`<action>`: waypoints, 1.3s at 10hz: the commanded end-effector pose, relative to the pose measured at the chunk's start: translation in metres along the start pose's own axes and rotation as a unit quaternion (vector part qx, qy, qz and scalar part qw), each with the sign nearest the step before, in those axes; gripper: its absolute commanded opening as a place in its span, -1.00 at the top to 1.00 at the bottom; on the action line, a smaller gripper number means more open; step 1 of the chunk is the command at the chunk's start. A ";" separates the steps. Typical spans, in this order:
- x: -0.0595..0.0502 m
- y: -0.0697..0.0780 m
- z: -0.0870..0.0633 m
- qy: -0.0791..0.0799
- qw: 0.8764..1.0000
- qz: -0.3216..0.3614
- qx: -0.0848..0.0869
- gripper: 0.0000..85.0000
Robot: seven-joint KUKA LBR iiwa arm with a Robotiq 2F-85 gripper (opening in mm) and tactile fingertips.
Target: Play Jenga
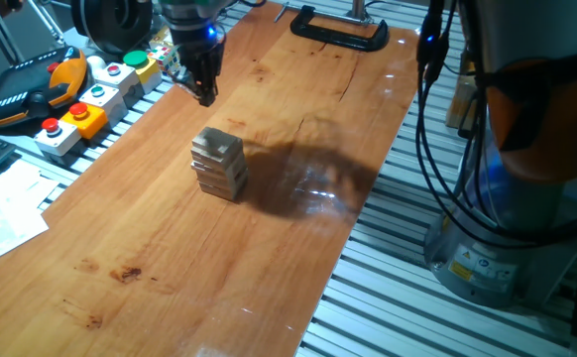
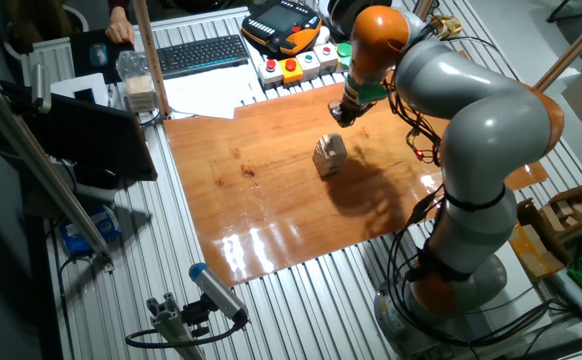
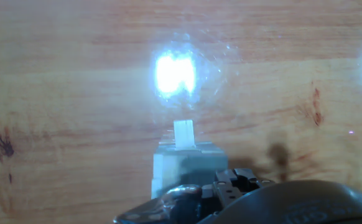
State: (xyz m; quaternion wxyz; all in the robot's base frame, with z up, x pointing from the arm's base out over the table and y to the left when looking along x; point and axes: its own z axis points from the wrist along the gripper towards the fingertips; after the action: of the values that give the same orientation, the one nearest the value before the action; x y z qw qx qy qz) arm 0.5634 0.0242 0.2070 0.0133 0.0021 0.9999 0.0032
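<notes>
While tool [image 1: 205, 96] hovers apart, Jenga tower [image 1: 218, 164] mid-table, edges w/ room

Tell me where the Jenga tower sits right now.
In one fixed view the tower stands alone near the middle of the wooden board, apart from the gripper, which hangs roughly above it.
</notes>
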 end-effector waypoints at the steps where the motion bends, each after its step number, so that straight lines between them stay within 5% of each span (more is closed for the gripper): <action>1: -0.003 0.000 0.001 -0.001 1.000 0.000 -0.001 0.98; 4: -0.011 0.002 0.007 -0.001 1.000 0.003 -0.008 0.98; 8: -0.023 0.006 0.020 -0.018 1.000 0.011 0.004 0.98; 10: -0.026 0.006 0.027 -0.013 1.000 0.017 -0.015 0.98; 13: -0.030 0.011 0.034 0.002 1.000 0.026 -0.014 0.98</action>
State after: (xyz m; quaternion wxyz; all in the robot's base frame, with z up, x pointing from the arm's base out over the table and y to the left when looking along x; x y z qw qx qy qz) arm 0.5949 0.0361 0.1732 0.0106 0.0293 0.9994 0.0166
